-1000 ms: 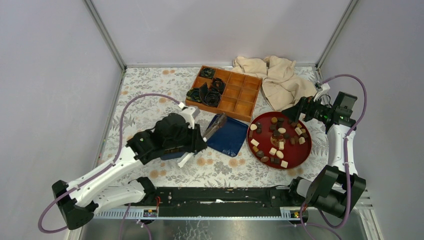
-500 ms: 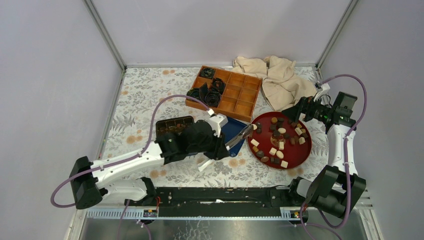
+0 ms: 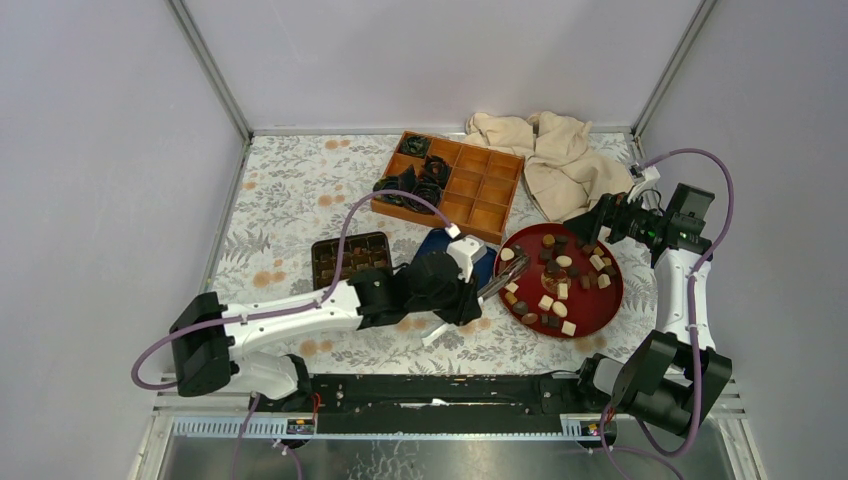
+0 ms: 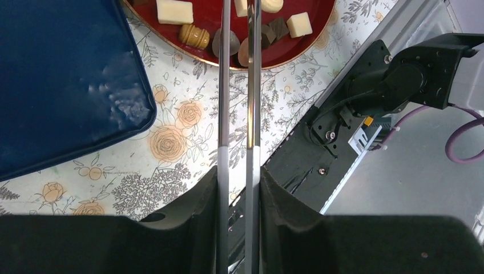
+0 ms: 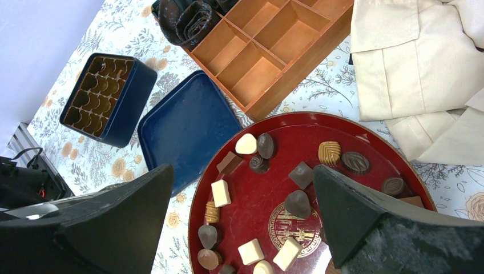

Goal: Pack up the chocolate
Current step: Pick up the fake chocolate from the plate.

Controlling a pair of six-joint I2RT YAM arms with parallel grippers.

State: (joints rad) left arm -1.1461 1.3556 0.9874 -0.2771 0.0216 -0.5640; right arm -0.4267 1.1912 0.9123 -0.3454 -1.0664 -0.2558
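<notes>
The chocolate (image 3: 556, 275), several dark, mid-brown and cream pieces, lies on a round red plate (image 3: 590, 305). It also shows in the right wrist view (image 5: 298, 204) and at the top of the left wrist view (image 4: 194, 35). My left gripper (image 3: 462, 285) (image 4: 238, 182) is shut on metal tongs (image 3: 497, 285) (image 4: 222, 85). The tongs reach over the plate's left edge (image 4: 202, 14); their tips are cut off at the top of the left wrist view. My right gripper (image 3: 592, 222) (image 5: 242, 171) is open and empty above the plate's far right side.
A blue box with a brown cell tray (image 3: 350, 257) (image 5: 108, 94) stands left of a flat blue lid (image 3: 452, 255) (image 4: 63, 74). A wooden divided box (image 3: 470, 190) (image 5: 268, 45) holding black paper cups (image 3: 415, 185) is behind. A beige cloth (image 3: 555, 155) lies at the back right.
My left arm has swung right with the tongs, from over the blue box and lid to the plate's left edge. The blue box is now uncovered. The right arm has not moved.
</notes>
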